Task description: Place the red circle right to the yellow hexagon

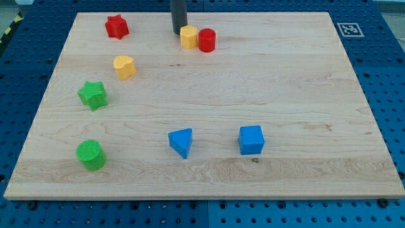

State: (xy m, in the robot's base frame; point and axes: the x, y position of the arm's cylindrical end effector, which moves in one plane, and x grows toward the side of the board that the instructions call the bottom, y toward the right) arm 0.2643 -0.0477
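Red circle [207, 40] touching yellow hexagon [188, 37] on its right, near bench [285, 95] top edge. My tip [178, 32] just left of hexagon; no jaws on rod. Red star [116, 26], yellow heart [124, 66] farther left.

The rod [178, 16] gets cut off by the view's top, so no arm shows. My tip [178, 32] sits just behind the yellow hexagon [188, 37], can't tell if they touch.

One camera looks down at a slant over the whole wooden board [202, 183] (no second view).
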